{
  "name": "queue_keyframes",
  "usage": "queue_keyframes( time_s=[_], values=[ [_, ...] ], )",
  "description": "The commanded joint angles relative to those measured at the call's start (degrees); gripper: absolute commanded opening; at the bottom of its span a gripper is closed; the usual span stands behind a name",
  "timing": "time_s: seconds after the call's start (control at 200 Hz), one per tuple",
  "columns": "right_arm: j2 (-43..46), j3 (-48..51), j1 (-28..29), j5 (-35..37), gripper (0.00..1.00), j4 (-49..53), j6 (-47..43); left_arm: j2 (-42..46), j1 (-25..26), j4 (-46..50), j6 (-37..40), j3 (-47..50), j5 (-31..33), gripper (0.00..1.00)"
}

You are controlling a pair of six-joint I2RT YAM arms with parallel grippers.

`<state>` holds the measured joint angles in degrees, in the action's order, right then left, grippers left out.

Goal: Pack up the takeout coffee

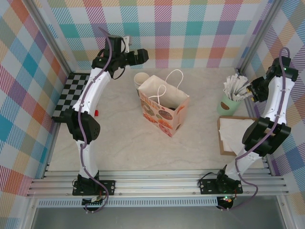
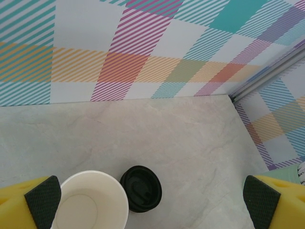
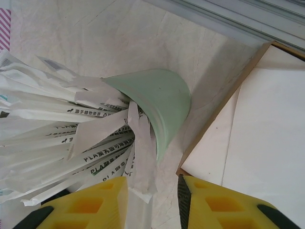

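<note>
Plaid walls all round, pale marble-look counter [image 1: 119,143]. Nearest the arm bases, on the right of the overhead view, is a wooden tray [image 1: 220,138]. Just past it the right pincer [image 3: 152,191] sits at the mint-green cup of wrapped sticks [image 3: 162,102], with only a narrow gap. Stick ends poke in, but it doesn't look clamped on any.

Mid-frame stands the open paper bag [image 1: 164,107]. Behind it, the paper cup [image 2: 90,202] is upright, mouth up, with its black lid [image 2: 141,188] lying flat just beside it.

The left pincer [image 2: 152,199] hangs above both, spread wide. In the wrist view the lid is nearly centred and the cup is off toward the lower-left finger. The left arm is way closer, so I'd say it's that arm's grab.
</note>
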<state>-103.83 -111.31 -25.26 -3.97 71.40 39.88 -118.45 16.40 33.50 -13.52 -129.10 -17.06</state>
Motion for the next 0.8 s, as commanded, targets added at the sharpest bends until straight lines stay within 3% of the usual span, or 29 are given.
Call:
queue_keyframes(
  time_s=[0.0,0.28,0.795],
  values=[
    [-0.92,0.35,-0.06,-1.05,0.34,-2.61,-1.25,-0.29,0.74,0.98,2.13,-2.04,-0.34,1.0],
    [-0.43,0.65,-0.01,0.1,0.15,-3.35,-1.27,0.14,0.74,1.82,2.8,-1.58,0.46,1.0],
    [5.4,3.71,0.03,0.98,0.2,-5.48,-1.03,-0.99,0.8,1.31,2.35,-2.03,-0.86,1.0]
  ],
)
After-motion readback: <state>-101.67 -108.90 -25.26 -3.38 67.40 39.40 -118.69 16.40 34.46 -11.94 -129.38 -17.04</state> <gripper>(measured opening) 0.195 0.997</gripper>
